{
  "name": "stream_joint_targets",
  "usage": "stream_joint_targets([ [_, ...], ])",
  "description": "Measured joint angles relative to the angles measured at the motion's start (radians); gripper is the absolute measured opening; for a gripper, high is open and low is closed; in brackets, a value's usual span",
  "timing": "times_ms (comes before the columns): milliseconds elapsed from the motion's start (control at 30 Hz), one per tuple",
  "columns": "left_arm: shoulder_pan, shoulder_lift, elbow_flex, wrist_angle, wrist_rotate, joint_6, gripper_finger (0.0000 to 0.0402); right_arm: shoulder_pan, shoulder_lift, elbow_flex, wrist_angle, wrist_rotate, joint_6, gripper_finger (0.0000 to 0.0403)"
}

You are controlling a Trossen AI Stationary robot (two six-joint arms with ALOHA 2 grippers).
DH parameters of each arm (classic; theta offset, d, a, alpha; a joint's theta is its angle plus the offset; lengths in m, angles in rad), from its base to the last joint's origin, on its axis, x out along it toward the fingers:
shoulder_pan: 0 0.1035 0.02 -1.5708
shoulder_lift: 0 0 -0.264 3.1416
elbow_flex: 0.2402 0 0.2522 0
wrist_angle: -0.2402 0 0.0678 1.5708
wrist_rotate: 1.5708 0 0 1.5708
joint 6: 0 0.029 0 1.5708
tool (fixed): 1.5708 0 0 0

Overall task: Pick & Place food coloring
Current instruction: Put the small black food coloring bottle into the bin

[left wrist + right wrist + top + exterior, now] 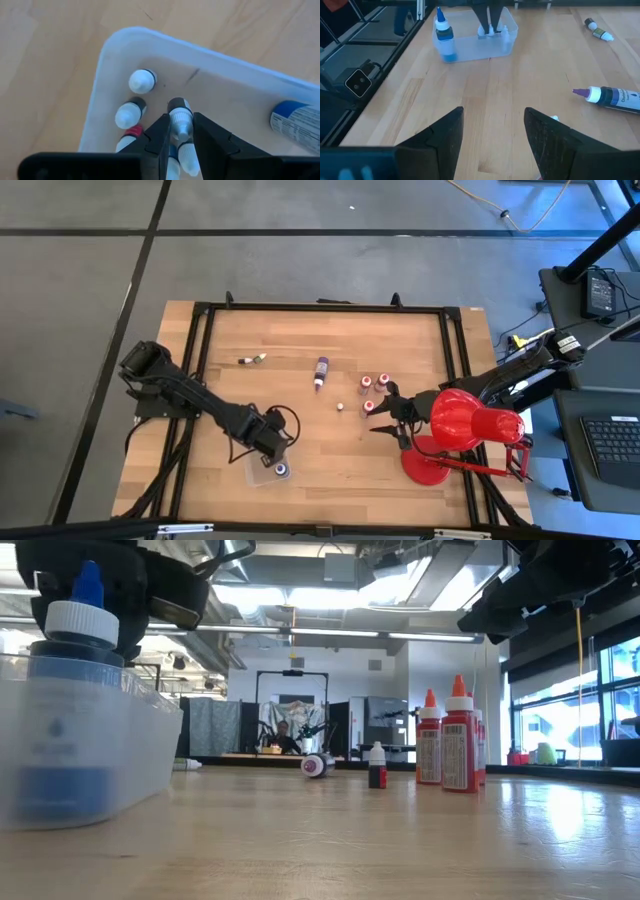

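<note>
In the overhead view, the left arm reaches from the left edge of the wooden table (pixel 330 450) to a clear plastic tray (pixel 262 473) at lower centre-left. The left gripper (pixel 180 131) hangs over the tray, its fingers (pixel 156 136) set close on either side of a small white-tipped dropper bottle (pixel 180 123) standing inside, though whether they press it cannot be told. Five more white-capped bottles (pixel 142 80) stand beside it, and a blue bottle (pixel 282 470) stands at the tray's other end. Above the tray, near the table's upper left, two small bottles lie on their sides. At centre, a longer purple bottle (pixel 321 371) lies flat. Right of it, a tiny bottle (pixel 340 407) stands alone, near three red bottles (pixel 375 385) clustered upright. The right gripper (pixel 386 420) hovers just beside that cluster, its fingers (pixel 438 140) spread apart and holding nothing. At far right, a red desk lamp (pixel 470 425) stands over the right arm.
</note>
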Motion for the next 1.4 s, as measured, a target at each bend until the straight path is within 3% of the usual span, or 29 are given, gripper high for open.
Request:
stream_joint_targets([
  [1400, 0.01, -0.001, 0.0, -0.009, 0.03, 0.027, 0.0084, 0.0, 0.0, 0.0, -0.003, 0.0, 0.0, 0.0211],
])
